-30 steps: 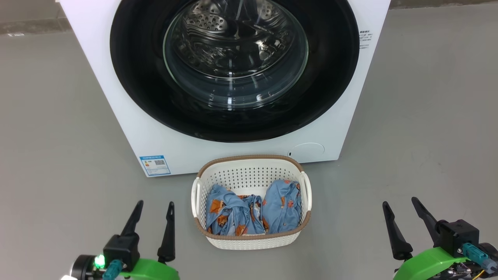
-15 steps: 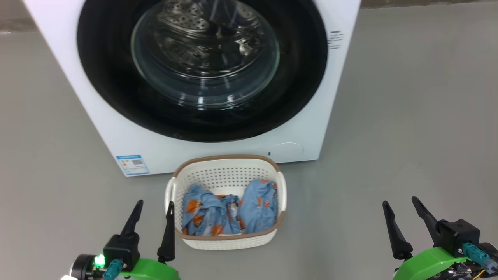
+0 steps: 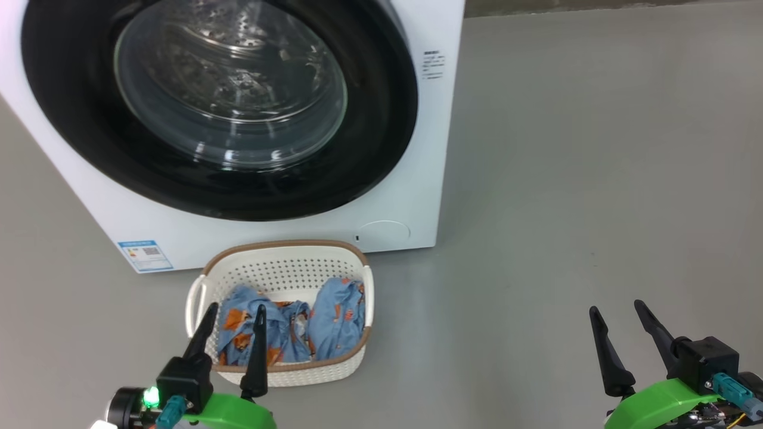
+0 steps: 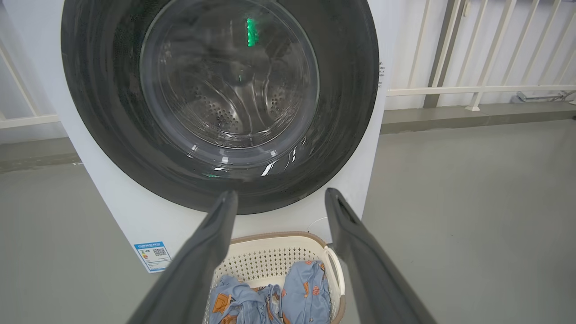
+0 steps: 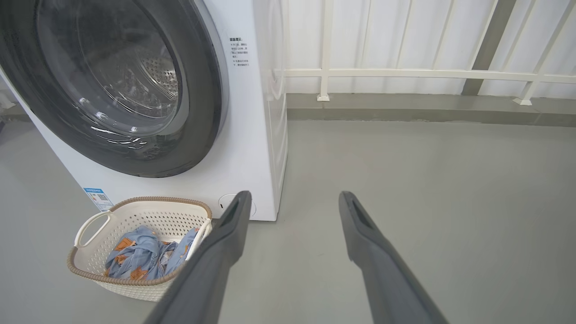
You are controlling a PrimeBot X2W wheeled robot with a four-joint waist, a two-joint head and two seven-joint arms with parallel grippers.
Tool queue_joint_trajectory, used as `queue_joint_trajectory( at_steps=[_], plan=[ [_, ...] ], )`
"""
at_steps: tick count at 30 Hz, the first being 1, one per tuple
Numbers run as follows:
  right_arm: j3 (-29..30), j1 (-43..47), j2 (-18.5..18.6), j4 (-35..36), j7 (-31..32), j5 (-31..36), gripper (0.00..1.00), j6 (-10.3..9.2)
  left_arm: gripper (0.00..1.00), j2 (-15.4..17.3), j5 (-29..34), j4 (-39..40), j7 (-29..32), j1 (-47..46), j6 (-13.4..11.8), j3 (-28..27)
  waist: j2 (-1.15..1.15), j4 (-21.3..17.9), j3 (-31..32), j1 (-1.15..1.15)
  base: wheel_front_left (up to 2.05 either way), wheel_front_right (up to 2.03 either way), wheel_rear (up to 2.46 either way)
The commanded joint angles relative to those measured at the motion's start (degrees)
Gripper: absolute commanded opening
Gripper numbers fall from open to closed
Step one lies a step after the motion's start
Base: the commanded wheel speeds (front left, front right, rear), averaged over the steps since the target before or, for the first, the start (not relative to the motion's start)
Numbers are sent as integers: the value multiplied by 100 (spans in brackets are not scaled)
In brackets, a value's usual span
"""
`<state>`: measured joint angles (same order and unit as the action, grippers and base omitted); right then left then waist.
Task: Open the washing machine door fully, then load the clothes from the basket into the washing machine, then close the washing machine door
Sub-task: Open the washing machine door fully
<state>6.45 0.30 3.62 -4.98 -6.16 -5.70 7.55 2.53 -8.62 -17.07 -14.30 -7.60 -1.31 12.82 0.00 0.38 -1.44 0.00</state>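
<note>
My left end effector [image 3: 236, 308] is spread wide and holds nothing. Its two dark fingers point toward the washing machine [image 3: 432, 119], and in the head view their tips overlap the near left part of the basket [image 3: 286, 269]. Along those fingers, in the left wrist view, the basket sits low between them and the round door rises behind. I see no contact with either. My right end effector [image 3: 615, 307] is also spread apart and empty. It hangs over bare grey floor [image 3: 566, 179], well to the right of both basket and machine, and in its wrist view the fingers frame floor, with the machine's right front corner off to the left. The basket stands on the floor just in front of the machine, below the lower right part of the door, its brown rim uppermost and its handles at the sides. The clothes [image 3: 334, 316] lie inside it, crumpled light-blue pieces with small orange-brown figures, filling the near half while the far perforated wall is bare. The washing machine door [image 3: 229, 101] is shut, its glossy black rim flat against the white front. The steel perforated drum shows through the clear glass. A blue sticker [image 3: 145, 255] sits at the machine's lower left corner, and a round cap [image 3: 384, 231] at its lower right, just behind the basket. Beyond the machine, a white railing [image 5: 405, 72] runs along a low kerb.
</note>
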Motion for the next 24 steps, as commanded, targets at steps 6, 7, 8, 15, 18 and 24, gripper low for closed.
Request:
queue_joint_trajectory(
  at_steps=[6,7,8,15,18,24],
  plan=[
    [-101,-51,25,155,-60,-41,100,-6,100,67,66,149,-70,-240,-15,-223,0,-10,2,0,35,35,-69],
    [-99,-51,24,156,-59,-41,100,-6,100,67,65,147,-70,-239,-15,-225,0,-11,-1,0,7,7,-14],
    [-97,-52,24,157,-59,-40,100,-6,100,66,63,143,-70,-239,-16,-228,0,-11,-4,0,0,0,0],
    [-95,-65,34,164,-79,-47,100,-6,100,60,45,123,-70,-255,-40,-246,0,-9,-36,0,0,0,0],
    [-93,-67,39,160,-89,-52,100,-6,100,58,46,116,-70,-258,-53,-249,0,-7,-42,0,0,0,0],
    [-97,-60,46,156,-102,-64,100,-6,100,54,43,110,-70,-257,-61,-255,0,-3,-42,0,0,0,0]
  ],
)
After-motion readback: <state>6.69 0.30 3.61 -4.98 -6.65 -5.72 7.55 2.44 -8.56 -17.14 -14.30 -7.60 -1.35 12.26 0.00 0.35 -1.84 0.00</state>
